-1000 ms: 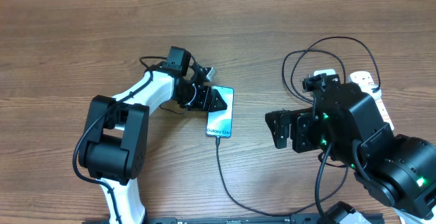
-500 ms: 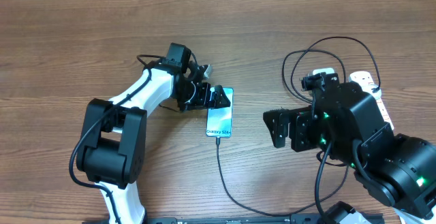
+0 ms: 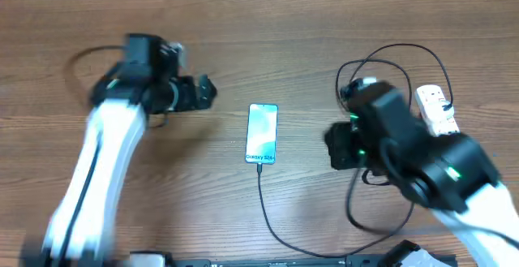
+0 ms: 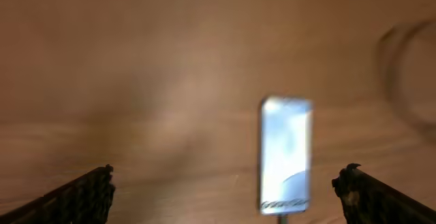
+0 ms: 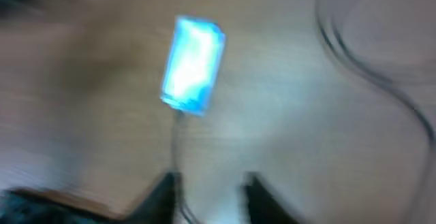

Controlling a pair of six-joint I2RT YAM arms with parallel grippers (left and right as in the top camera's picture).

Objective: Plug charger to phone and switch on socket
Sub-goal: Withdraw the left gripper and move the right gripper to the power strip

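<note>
The phone [image 3: 262, 133] lies flat mid-table with its screen lit, and it also shows as a blurred phone [image 4: 286, 152] and a bright blue phone [image 5: 193, 64] in the wrist views. The black charger [image 3: 268, 218] meets its near end and loops back right towards the white socket [image 3: 434, 109], which my right arm partly hides. My left gripper [image 3: 208, 91] hangs open to the left of the phone, its fingers wide apart in the left wrist view [image 4: 228, 171]. My right gripper [image 3: 331, 147] is right of the phone. Its blurred fingers [image 5: 211, 178] show a narrow gap holding nothing.
Loose black cable loops [image 3: 389, 56] lie at the back right around the socket, blurred in the right wrist view as cable loops [image 5: 368, 67]. The wooden table [image 3: 268, 23] fills the view.
My left gripper has lifted away from the phone's top end and pulled back to the left, jaws wide. My right arm has swung round and its jaws have narrowed.
</note>
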